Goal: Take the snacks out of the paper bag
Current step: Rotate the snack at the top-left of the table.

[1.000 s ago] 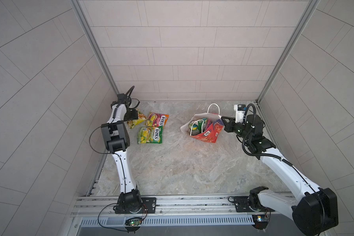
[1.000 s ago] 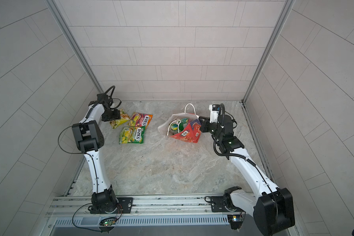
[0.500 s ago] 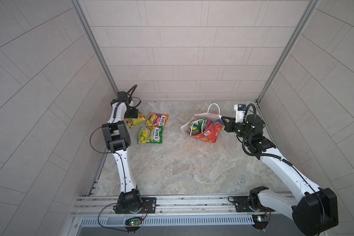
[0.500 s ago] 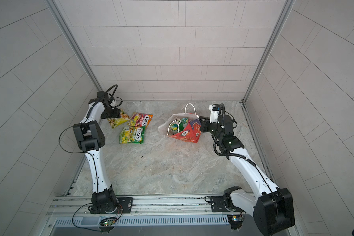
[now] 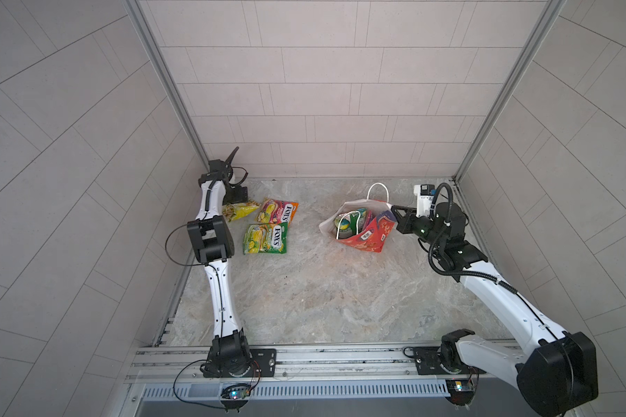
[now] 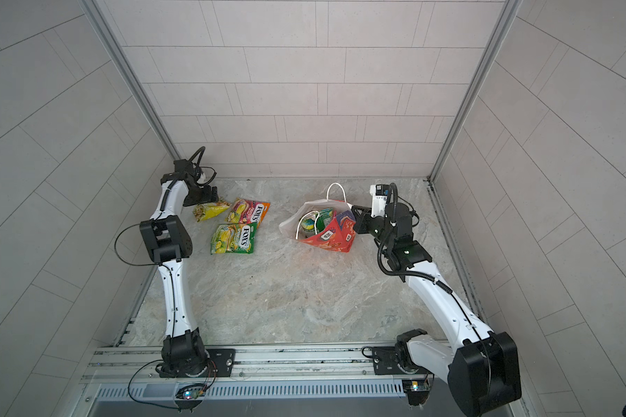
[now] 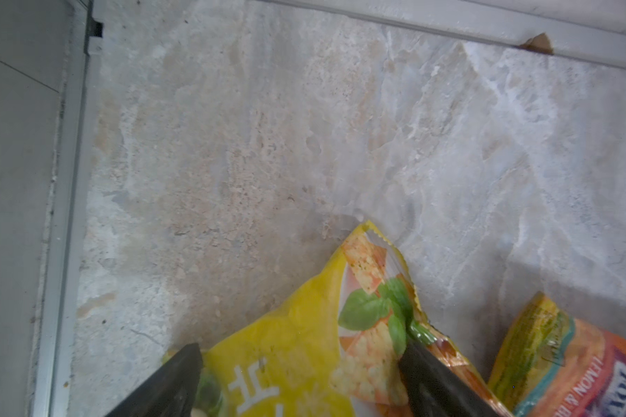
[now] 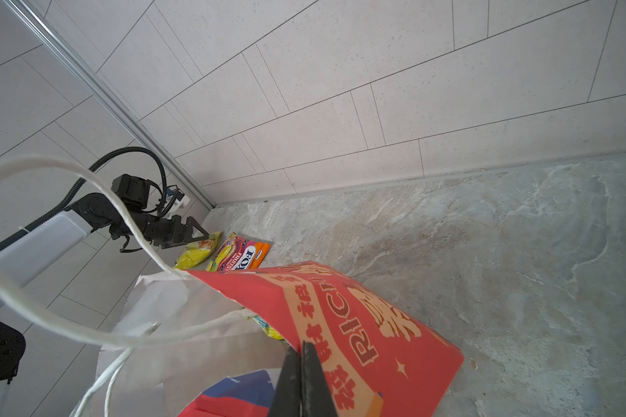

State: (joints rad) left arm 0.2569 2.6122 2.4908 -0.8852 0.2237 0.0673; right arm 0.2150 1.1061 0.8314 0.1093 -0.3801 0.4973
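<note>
The red paper bag (image 5: 365,239) (image 6: 329,239) leans on the floor right of centre with its white mouth facing left. My right gripper (image 5: 394,209) (image 8: 300,348) is shut on its right rim (image 8: 358,325). Inside show a green-yellow packet (image 5: 346,224), a teal one (image 5: 363,216) and a purple one (image 5: 385,218). Three snacks lie at the far left: a printed yellow packet (image 5: 240,210) (image 7: 286,346), a pink-orange FOX'S packet (image 5: 277,212) (image 7: 575,368) and a green FOX'S packet (image 5: 266,239). My left gripper (image 5: 237,198) (image 7: 300,348) is open, its fingers either side of the yellow packet's end.
Tiled walls close the floor on three sides, and the left gripper works close to the back-left corner post (image 5: 196,151). The left arm's elbow (image 5: 210,242) stands beside the green packet. A metal rail (image 5: 304,355) runs along the front edge.
The left gripper's jaws have spread wider over the yellow packet, which lies on the floor. The right arm and the bag have not moved.
</note>
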